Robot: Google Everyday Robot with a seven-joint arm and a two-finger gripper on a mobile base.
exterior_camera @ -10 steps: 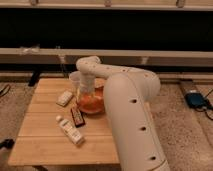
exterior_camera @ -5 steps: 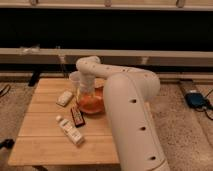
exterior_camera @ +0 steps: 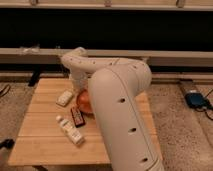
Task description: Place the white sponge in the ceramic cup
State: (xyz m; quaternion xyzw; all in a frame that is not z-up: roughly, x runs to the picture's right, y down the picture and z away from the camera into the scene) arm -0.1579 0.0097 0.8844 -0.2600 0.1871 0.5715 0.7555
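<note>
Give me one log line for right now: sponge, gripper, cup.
white sponge: on table, beside orange bowl, not held | gripper: low behind bowl, apart from sponge | ceramic cup: not made out

End effector (exterior_camera: 77,86) hangs by orange bowl (exterior_camera: 83,103); white sponge (exterior_camera: 64,98) lies on table (exterior_camera: 44,136).

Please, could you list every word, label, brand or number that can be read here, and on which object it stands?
White tube: dark marks on its label, too blurred to read.
Dark bar, white sponge, orange bowl: no text visible.
Gripper, above the far side of the table, next to the bowl: no marking visible.
</note>
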